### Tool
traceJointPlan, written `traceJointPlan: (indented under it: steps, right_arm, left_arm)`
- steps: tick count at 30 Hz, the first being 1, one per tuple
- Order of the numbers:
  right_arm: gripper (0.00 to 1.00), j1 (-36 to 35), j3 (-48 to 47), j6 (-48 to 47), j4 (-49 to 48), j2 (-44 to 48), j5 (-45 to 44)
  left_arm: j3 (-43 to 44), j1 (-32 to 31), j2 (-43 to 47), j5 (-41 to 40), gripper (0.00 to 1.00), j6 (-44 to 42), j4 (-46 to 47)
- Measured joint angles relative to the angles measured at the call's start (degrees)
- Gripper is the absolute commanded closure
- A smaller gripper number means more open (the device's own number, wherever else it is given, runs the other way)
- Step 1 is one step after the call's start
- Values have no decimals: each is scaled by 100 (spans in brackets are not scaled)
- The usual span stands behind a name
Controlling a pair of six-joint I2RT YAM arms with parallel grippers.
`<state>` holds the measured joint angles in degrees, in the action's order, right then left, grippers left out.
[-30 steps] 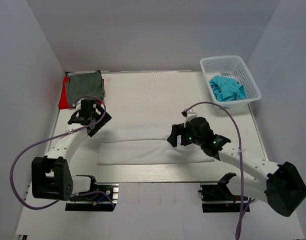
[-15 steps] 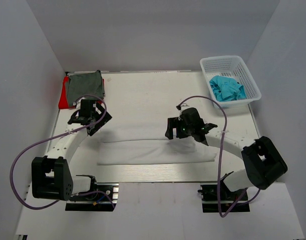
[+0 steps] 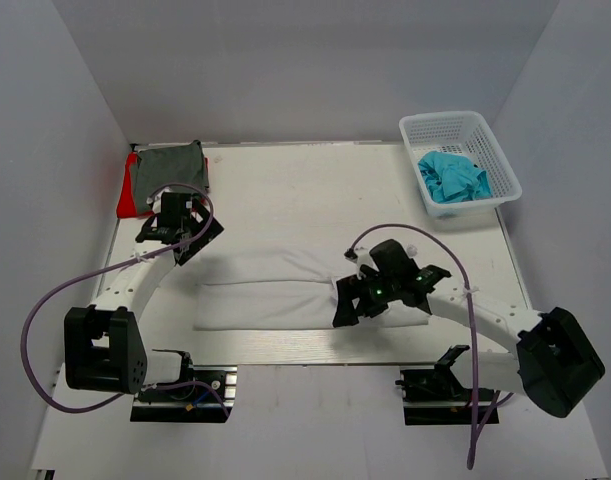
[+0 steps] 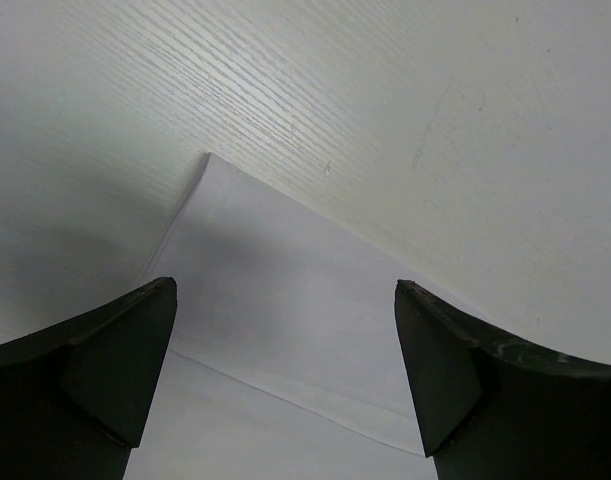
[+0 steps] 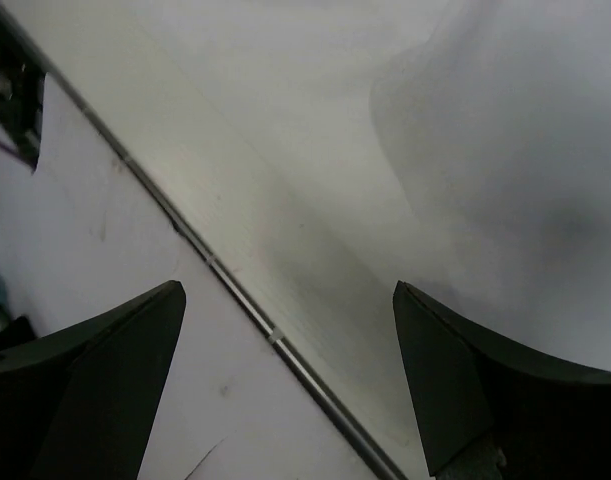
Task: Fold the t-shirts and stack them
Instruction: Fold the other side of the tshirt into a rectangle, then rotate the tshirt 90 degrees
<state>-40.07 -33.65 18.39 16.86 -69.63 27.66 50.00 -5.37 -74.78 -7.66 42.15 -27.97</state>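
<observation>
1. White walls close in the back and both sides. They come close to the table's left and right edges.
2. The table is pale with a fine wood grain. A broad bare stretch of it shows between the far edge and the cloth in the middle.
3. The white t-shirt lies as a long flat band across the near half of the table, running left to right. Its near edge sits just inside the table's front edge.
4. The basket stands in the far right corner, near the right wall. The teal t-shirt lies crumpled inside it.
5. In the far left corner the dark grey t-shirt lies folded on top of the red t-shirt. Red shows along the pile's left side, hard by the left wall.
6. The left gripper hangs over the band's far left corner, close in front of the pile, with its jaws spread wide and nothing between them. Only its wrist camera shows the crisp corner and a layered fold edge below it.
7. The right gripper is over the right part of the band, near its front edge, jaws likewise spread wide and holding nothing. Its wrist camera alone shows a soft bulge in the cloth and a thin strip along the table's front edge. I cannot tell how high either gripper sits above the cloth.
</observation>
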Motion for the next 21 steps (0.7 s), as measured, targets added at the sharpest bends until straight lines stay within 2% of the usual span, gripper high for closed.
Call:
traceJointPlan:
  steps: [5,9,14,21]
  right_arm:
    - [10,28,-295,131,22,437,-1036]
    - [10,70,-343,651,-17,535,-2194]
    - [10,284,-417,1604,330,-61,-3641]
    - [10,557,-776,1958,640,-1147,-4238]
  left_arm:
    - [20,0,-4,227,0,-101,33]
    - [-13,-63,-22,592,0,-120,199]
    - [-352,-479,-39,695,0,-120,391]
    - [-713,-1023,-702,546,0,-103,55]
